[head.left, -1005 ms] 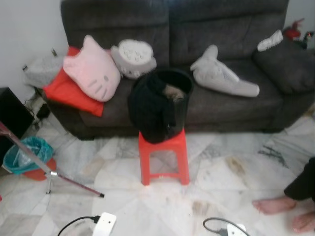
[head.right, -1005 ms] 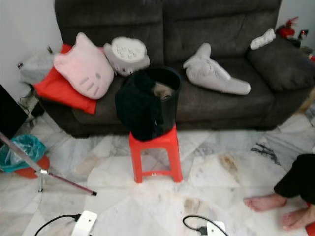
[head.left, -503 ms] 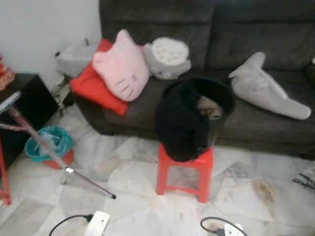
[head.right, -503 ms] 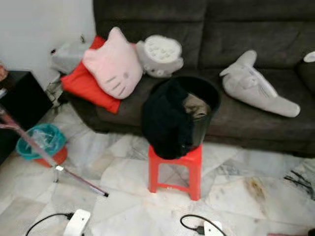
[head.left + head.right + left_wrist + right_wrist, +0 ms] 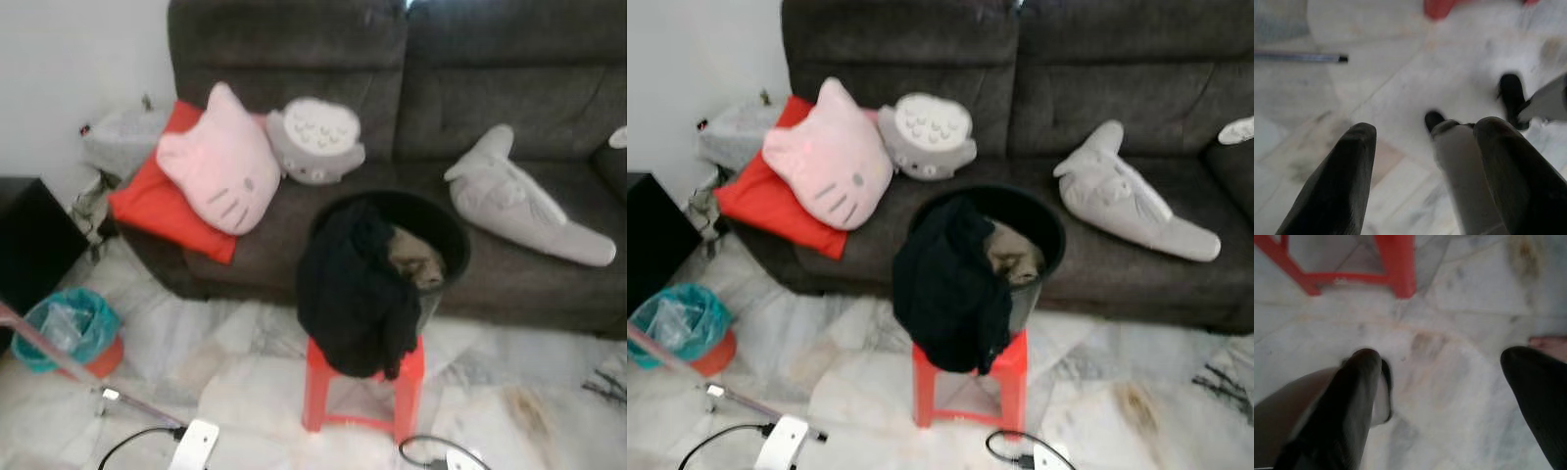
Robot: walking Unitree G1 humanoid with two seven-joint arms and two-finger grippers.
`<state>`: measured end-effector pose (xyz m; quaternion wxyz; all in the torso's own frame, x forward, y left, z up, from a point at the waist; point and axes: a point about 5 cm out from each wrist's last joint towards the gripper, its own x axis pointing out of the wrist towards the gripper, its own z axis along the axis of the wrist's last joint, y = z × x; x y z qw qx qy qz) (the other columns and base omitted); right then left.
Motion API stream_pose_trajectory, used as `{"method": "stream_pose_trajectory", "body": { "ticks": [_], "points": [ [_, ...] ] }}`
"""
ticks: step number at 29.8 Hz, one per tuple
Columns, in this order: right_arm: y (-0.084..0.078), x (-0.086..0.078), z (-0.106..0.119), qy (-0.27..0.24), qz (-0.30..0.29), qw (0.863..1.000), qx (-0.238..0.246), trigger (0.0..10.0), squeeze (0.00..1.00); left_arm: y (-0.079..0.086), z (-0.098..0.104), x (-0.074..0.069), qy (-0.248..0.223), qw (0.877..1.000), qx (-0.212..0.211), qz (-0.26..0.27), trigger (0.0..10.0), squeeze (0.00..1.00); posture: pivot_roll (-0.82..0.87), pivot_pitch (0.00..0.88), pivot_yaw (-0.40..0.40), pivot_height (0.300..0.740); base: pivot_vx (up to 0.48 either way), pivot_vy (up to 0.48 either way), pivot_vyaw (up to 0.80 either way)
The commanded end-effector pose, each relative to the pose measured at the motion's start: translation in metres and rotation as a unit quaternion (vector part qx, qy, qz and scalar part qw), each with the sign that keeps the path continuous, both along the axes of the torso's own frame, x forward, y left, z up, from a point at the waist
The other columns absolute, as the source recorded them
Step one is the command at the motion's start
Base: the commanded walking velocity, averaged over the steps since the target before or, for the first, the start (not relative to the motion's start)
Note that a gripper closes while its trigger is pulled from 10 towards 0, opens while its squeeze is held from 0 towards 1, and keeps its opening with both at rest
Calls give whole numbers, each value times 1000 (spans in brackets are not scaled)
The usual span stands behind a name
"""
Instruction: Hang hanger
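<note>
"Nearest the robot, what do you have?"

"Both arms hang low over the marble floor (image 5: 245, 392). I see the left gripper (image 5: 1427, 127) with its two black fingers spread wide and nothing between them. The right gripper (image 5: 1442, 355) is spread as well, also bare. Past the right one stands a leg of the red stool (image 5: 1400, 264), and the toes of a person's bare foot (image 5: 1547, 343) touch the edge of that view."

"And on the floor ahead?"

" A thin pole (image 5: 59, 357) slants across the left side, near a teal bin (image 5: 64, 328)."

"Where is the hanger?"

"I cannot tell. On the stool sits a black bucket (image 5: 446, 230). A black garment (image 5: 353, 294) is draped over its left rim and hangs past the seat, and a brownish cloth (image 5: 416, 264) is bunched inside."

"Behind that?"

"A dark grey sofa (image 5: 529, 88) stands just behind the stool. On its left seat a pink cat cushion (image 5: 220, 162) leans on a red cushion (image 5: 157, 206), with a grey owl cushion (image 5: 313, 142) beside it. A grey plush (image 5: 519, 201) lies on the right seat. A black cabinet (image 5: 29, 245) stands against the white wall (image 5: 69, 59) at far left."
</note>
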<state>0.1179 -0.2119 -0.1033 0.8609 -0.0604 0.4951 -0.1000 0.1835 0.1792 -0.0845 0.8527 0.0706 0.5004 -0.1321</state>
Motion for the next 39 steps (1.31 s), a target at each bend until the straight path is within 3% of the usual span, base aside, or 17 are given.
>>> {"method": "stream_pose_trajectory", "body": {
  "ticks": [1,12,16,20,25,26,29,33,39],
  "points": [
    [8,4,0,-5,0,1000,10,10000,0,15,0,-3,4,1000,24,4,10000,0,-111,0,57,740,0,0,0],
    [-5,1,3,-20,-7,999,-31,10000,0,15,1,-2,2,1000,26,2,10000,0,-127,0,62,740,0,0,0],
    [-17,0,7,-41,1,997,-70,10000,0,14,1,-2,0,1000,26,2,10000,0,-136,0,60,740,0,0,0],
    [-30,-1,15,-76,9,988,-137,10000,0,14,1,-1,-2,1000,28,1,10000,0,-142,0,55,740,0,0,0],
    [-45,2,32,-161,3,964,-212,10000,0,14,1,-1,-5,1000,30,3,10000,0,-147,0,53,740,0,0,0],
    [-44,6,41,-201,19,950,-238,10000,0,14,1,-1,-5,1000,31,3,10000,0,-146,0,52,740,0,0,0],
    [-38,13,54,-247,50,930,-267,10000,0,15,1,0,-8,999,35,3,10000,0,-148,0,54,740,0,0,0],
    [-35,23,64,-279,65,915,-283,10000,0,16,2,0,-8,999,38,2,10000,0,-149,0,57,740,0,0,0],
    [-32,52,85,-334,74,896,-284,10000,0,17,2,0,-10,999,43,0,10000,0,-143,0,63,740,0,0,0]
  ]
}}
